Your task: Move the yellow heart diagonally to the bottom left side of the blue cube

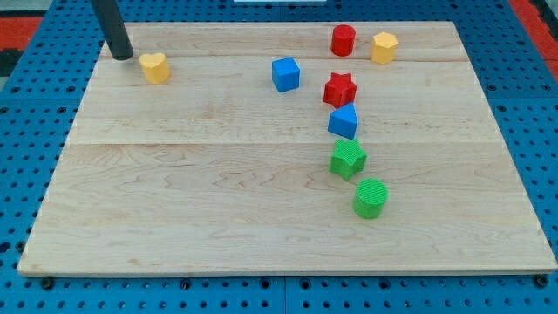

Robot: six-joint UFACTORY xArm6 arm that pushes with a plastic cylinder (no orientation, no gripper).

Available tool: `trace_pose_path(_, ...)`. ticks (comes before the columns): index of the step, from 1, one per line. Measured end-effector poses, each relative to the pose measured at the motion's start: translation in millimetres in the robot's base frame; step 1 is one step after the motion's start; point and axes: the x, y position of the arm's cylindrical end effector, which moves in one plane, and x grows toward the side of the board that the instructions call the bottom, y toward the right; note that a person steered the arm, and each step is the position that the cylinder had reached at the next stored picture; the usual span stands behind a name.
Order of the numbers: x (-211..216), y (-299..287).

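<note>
Landmark: the blue cube (pixel 285 74) stood on the wooden surface (pixel 218 192), near the view's top, about mid-width.
Yellow heart (pixel 155 67): lay well to the view's left of the blue cube, level with it.
My tip (pixel 123 57): rested just beside the yellow heart, on the side away from the blue cube; contact could not be told.
Gripper: none fitted; the arm ended in a rod.
Red star (pixel 340 89): stood near the blue cube, toward the view's right.
</note>
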Motion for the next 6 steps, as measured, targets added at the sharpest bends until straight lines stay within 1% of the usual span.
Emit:
trace_pose_path(1,40,60)
trace_pose_path(2,125,91)
trace_pose_path(3,151,91)
trace_pose_path(4,145,87)
trace_pose_path(5,106,110)
trace_pose_path(6,58,156)
